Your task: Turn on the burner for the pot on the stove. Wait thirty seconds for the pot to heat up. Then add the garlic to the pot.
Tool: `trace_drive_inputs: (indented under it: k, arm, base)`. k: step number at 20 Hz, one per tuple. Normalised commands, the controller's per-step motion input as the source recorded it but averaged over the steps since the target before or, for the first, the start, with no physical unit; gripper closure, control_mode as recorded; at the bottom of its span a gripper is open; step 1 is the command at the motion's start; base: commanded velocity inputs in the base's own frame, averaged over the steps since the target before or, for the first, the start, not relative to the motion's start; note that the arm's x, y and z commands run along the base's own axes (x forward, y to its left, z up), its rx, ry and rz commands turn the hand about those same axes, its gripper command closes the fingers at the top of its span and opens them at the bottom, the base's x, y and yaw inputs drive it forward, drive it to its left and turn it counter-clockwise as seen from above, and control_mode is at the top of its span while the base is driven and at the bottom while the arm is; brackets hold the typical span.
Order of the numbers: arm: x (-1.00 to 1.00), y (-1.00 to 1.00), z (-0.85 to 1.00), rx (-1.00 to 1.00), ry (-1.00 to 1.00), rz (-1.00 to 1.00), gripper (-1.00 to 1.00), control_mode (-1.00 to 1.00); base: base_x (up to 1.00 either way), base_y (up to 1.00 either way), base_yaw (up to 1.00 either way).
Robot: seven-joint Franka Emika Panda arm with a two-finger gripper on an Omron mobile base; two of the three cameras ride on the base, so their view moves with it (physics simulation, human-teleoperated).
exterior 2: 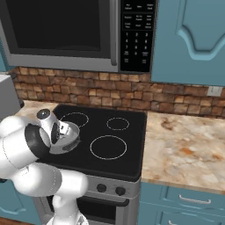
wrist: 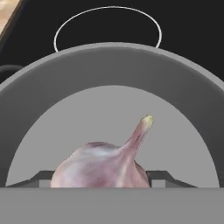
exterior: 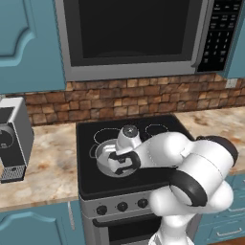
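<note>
The stove sits between two stretches of marbled counter, its black glass top marked with thin white rings and its silver front carrying a row of black knobs. Above it, at 12 o'clock, hangs the microwave, with blue cabinets on either side and a brick wall behind. A silver appliance stands on the counter at 9 o'clock from the stove in the left base view.

The white arm bends over the stove's front edge and reaches down over the pot, which rests on the front burner on the stove's left half. In the hand view the pot's grey wall curves around a flat floor, with a burner ring beyond it at 12 o'clock.

The gripper hangs over the pot's inside, its two fingertips closed on the garlic from either side. The bulb is pale and pinkish, its pointed tip leaning toward 1 o'clock above the pot's floor.
</note>
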Motion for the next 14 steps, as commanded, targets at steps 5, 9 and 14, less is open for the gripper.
trace_drive_inputs:
  k: [5,9,14]
  arm:
    - [-0.06,0.0,-0.05,0.01,0.01,0.0,-1.0,-1.0]
    - [-0.14,0.0,0.04,0.01,-0.02,0.0,-1.0,-1.0]
    - [-0.07,0.02,0.5,0.0,-0.06,0.0,-1.0,-1.0]
  base:
    - [0.0,0.0,0.0]
    - [0.0,0.0,0.0]
    - [0.0,0.0,0.0]
